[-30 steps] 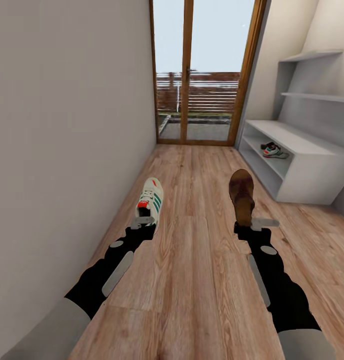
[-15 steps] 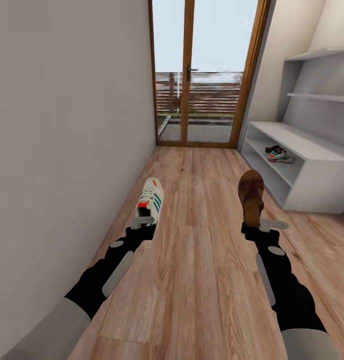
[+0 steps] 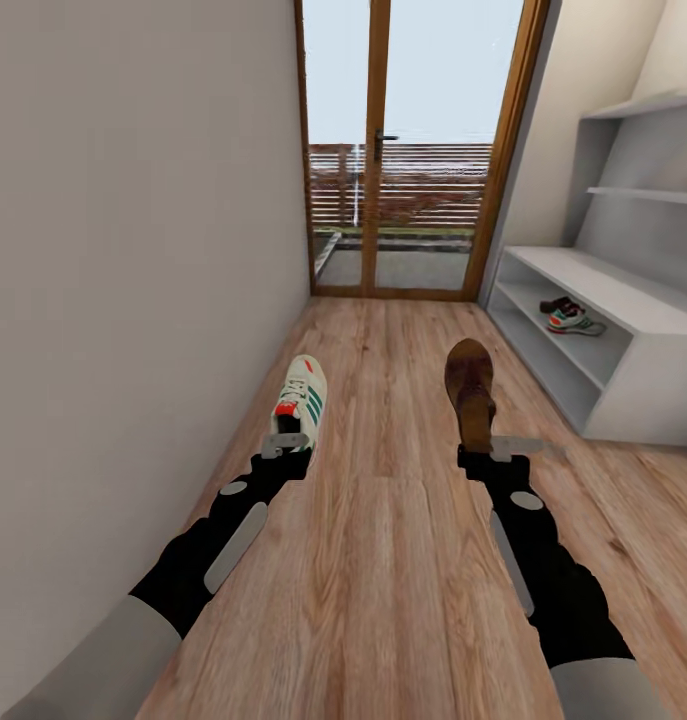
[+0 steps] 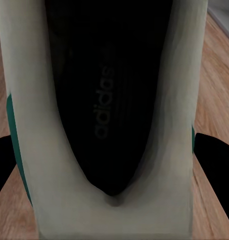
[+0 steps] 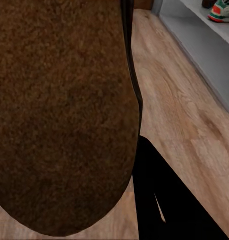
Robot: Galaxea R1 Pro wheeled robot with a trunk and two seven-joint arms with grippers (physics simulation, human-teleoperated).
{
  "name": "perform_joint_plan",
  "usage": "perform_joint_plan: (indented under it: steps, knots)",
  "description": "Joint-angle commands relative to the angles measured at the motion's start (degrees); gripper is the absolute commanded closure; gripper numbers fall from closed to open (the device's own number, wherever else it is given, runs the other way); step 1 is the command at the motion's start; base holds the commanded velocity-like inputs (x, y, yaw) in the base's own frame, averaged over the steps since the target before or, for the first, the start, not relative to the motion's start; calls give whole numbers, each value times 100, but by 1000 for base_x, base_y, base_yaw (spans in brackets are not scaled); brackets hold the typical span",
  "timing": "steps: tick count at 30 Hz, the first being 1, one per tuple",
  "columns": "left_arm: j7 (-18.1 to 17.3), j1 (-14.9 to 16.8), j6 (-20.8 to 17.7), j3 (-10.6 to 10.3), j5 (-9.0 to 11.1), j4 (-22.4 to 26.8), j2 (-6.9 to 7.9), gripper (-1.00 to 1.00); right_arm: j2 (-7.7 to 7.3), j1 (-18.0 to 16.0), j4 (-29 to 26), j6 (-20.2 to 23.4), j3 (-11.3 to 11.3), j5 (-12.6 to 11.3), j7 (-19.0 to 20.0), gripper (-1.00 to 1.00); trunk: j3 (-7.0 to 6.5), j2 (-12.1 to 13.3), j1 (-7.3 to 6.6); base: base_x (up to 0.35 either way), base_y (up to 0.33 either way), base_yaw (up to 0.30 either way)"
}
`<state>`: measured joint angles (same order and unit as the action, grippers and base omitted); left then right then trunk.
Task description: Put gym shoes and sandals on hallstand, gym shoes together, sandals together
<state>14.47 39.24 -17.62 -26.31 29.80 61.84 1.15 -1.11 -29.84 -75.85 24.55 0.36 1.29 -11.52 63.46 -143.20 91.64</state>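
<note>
— Sandal point(image 3: 471, 392): what changed?
— Against the view, it has shifted left with the right gripper point(image 3: 490, 452), which clamps its heel; the hallstand point(image 3: 651, 375) slid right.
— And the gym shoe point(image 3: 300, 400)?
— Held by the left gripper point(image 3: 286, 442) at the heel. Both shoes point lengthwise toward the glass door point(image 3: 411, 150), above the corridor floor point(image 3: 393, 520).

You hold one gym shoe point(image 3: 301, 398) in your left gripper point(image 3: 286, 442) by its heel, toe pointing ahead, sole down, clear of the corridor floor point(image 3: 383, 560). The left wrist view looks into its dark inside point(image 4: 107, 90). Your right gripper point(image 3: 495, 448) grips a brown sandal point(image 3: 470, 390) at the heel, toe ahead. The second gym shoe point(image 3: 571, 317) sits on the hallstand point(image 3: 651, 400) shelf, ahead and right of that gripper.
</note>
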Motion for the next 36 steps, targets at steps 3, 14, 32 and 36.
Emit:
perform_joint_plan:
  steps: [3,14,32,36]
  knots:
    - [65,5,-13,-23,52,13,8,100,-4,-4,-9,44,186,46,-33,100,5,-2,2,347,0,0]
    - [65,5,-13,-23,52,13,8,100,-21,-4,-21,41,248,46,-31,100,5,-2,2,347,0,0]
    - [65,5,-13,-23,52,13,10,100,-21,-4,-34,41,259,49,-35,100,5,-2,2,347,0,0]
    - [65,5,-13,-23,52,13,8,100,-21,-4,-35,41,262,48,-34,100,5,-2,2,347,0,0]
